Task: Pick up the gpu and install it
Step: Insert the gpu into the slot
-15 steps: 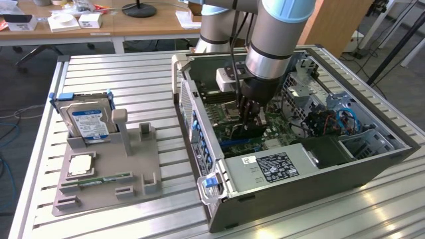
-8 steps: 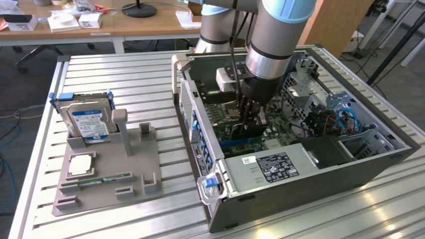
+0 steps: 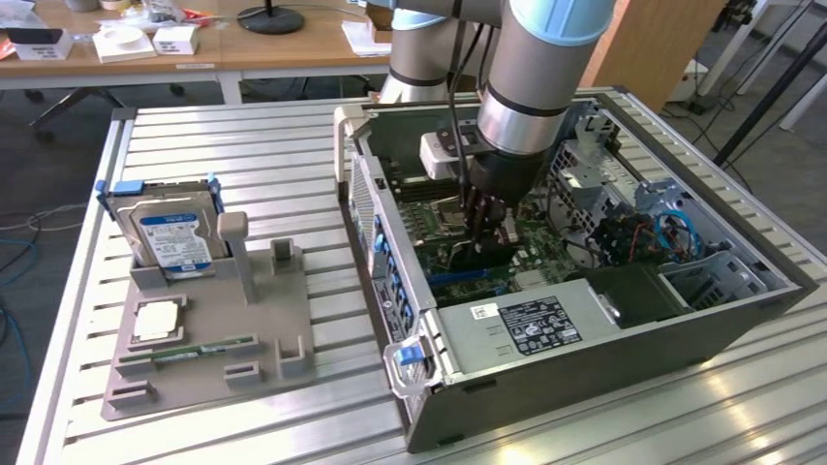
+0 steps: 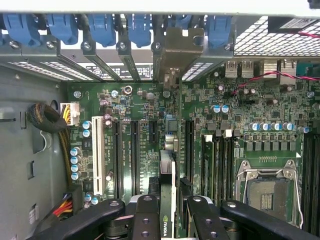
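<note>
My gripper (image 3: 487,225) hangs from the arm inside the open computer case (image 3: 723,320), low over the green motherboard (image 3: 543,254). Its black fingers (image 4: 145,215) are shut on the gpu (image 4: 167,180), which the wrist view shows edge-on as a thin card running away between the jaws. The card's silvery end bracket (image 4: 177,47) stands against the row of rear slot openings with blue clips (image 4: 102,27). The card lies along the expansion slots (image 4: 135,155); whether it is seated in one I cannot tell. In the exterior view the gpu (image 3: 481,254) is a dark strip below the fingers.
A grey fixture (image 3: 259,363) on the exterior view's left holds a hard drive (image 3: 174,237), a processor chip (image 3: 155,320) and a green memory stick (image 3: 200,351). Inside the case are the power supply (image 3: 530,329), drive cages (image 3: 704,276), cables (image 3: 633,237) and an empty processor socket (image 4: 267,192).
</note>
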